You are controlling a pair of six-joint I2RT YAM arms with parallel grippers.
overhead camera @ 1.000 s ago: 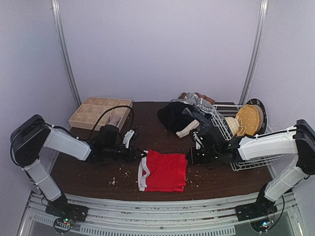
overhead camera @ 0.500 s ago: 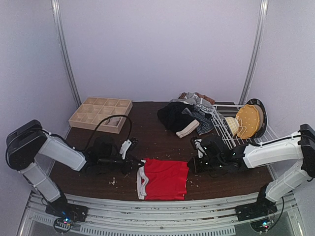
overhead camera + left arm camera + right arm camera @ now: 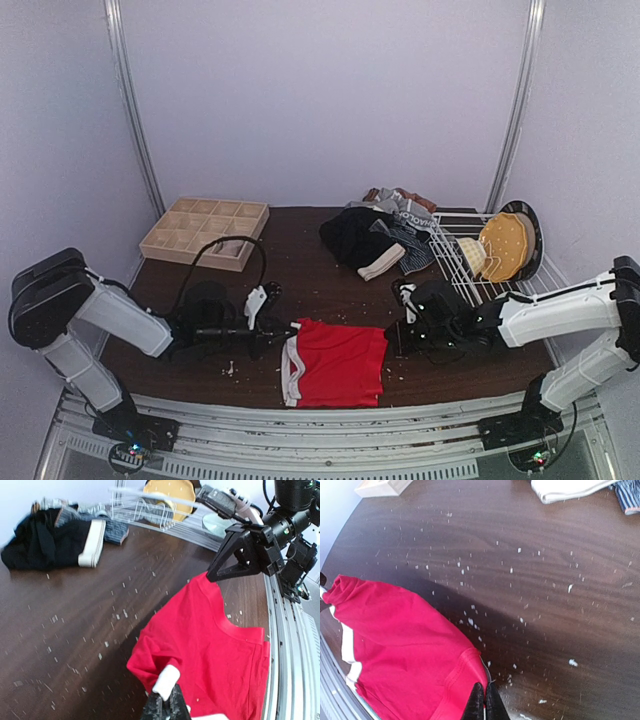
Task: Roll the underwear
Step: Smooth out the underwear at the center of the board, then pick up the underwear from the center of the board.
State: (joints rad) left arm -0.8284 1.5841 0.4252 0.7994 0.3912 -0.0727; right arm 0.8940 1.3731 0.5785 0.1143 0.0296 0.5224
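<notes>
Underwear, red briefs (image 3: pixel 335 362) with pale waistband: we found them spread at the near edge of the table (image 3: pixel 310 285), between both arms. We noted the left gripper (image 3: pixel 165 702) pinched tight on the waistband corner and the right gripper (image 3: pixel 482 700) pinched tight on the opposite hem. The dark and striped briefs (image 3: pixel 372 238) lay heaped at the far side, beside a wire rack (image 3: pixel 455 262).

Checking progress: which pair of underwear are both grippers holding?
The red underwear, pinched on either side by the left gripper and right gripper; the dark pile behind lies untouched.
</notes>
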